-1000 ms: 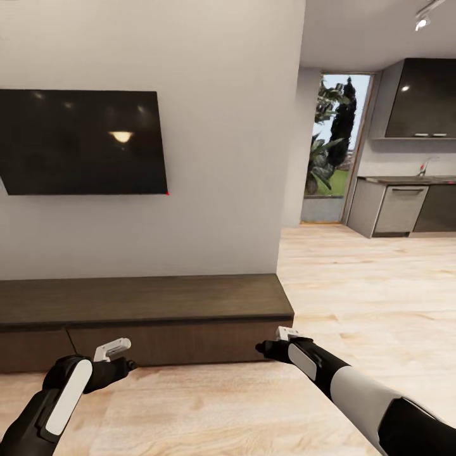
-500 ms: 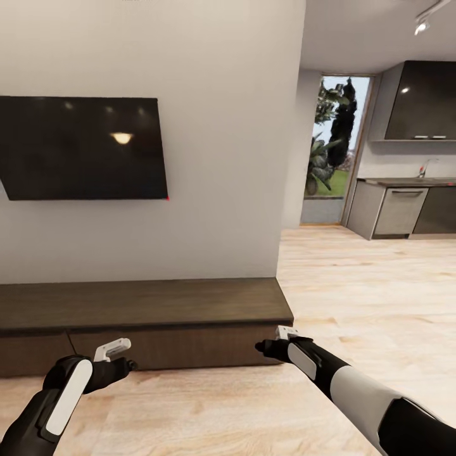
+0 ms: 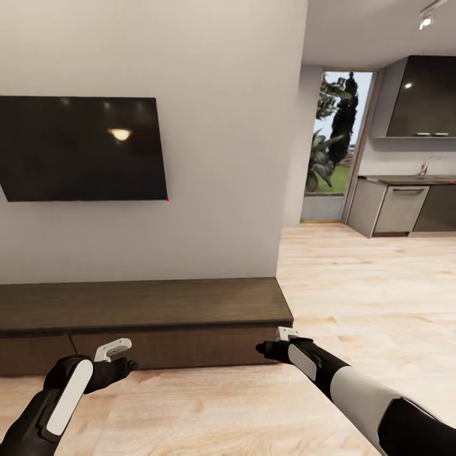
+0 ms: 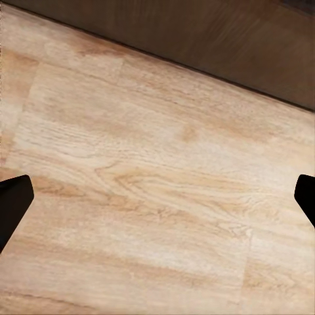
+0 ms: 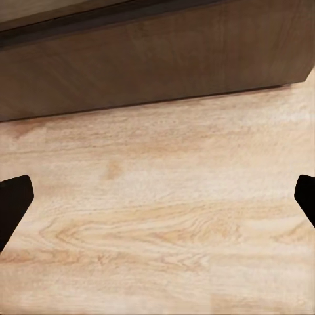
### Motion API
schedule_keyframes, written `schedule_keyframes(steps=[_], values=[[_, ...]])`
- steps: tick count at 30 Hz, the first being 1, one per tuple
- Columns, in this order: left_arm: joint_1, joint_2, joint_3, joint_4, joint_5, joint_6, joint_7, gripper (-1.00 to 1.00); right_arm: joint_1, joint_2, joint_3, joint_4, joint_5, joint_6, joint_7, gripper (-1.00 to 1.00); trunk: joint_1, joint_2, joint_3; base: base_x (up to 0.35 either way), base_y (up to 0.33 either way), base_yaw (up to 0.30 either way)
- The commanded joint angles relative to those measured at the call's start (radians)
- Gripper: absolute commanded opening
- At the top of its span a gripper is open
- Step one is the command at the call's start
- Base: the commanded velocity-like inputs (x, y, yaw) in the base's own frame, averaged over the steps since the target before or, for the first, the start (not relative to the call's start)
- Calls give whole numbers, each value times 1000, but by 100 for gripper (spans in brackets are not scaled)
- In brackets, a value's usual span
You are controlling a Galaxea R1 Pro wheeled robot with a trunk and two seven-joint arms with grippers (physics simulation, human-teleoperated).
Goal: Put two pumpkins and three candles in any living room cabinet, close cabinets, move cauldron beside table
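Against the white wall, below a dark wall-mounted television, stands the cabinet, a long low dark-brown unit on the pale wood floor. Its top is bare and its drawer fronts sit flush, so from here every drawer looks shut. At the cabinet's right end the wall stops, and past that corner the floor runs on to a kitchen with grey cupboards and a glazed door with greenery behind it.

Both arms hang low in front of the cabinet's front edge. The left gripper hovers over the floor just before the front, near its left part; in the left wrist view its two dark fingertips stand far apart with only floorboards between them, so it is wide open and empty. The right gripper sits just off the cabinet's right front corner, and the right wrist view likewise has its fingertips spread wide, holding nothing, with the cabinet front ahead.

No pumpkin, candle or cauldron is to be seen here, so I judge the robot to be between steps: at the cabinet, hands free. The next move probably calls either for pulling a drawer open, which would need a finger hooked at a handle-less front edge, or for turning the base away to find the pumpkins and candles elsewhere in the living room.
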State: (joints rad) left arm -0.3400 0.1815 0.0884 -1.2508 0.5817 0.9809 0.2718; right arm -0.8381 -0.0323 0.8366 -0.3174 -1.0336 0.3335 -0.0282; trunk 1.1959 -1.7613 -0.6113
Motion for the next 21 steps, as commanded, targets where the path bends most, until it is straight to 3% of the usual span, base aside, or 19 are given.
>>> schedule_keyframes(steps=[1,21], values=[[-1,0,0,-1,10,3,9,100,-1,-1,5,-2,-5,3,-3,100,-4,7,0,0,0,0],[-1,-1,-7,-1,10,3,9,100,-1,-1,6,-2,-5,4,-3,100,-81,147,30,0,0,0]])
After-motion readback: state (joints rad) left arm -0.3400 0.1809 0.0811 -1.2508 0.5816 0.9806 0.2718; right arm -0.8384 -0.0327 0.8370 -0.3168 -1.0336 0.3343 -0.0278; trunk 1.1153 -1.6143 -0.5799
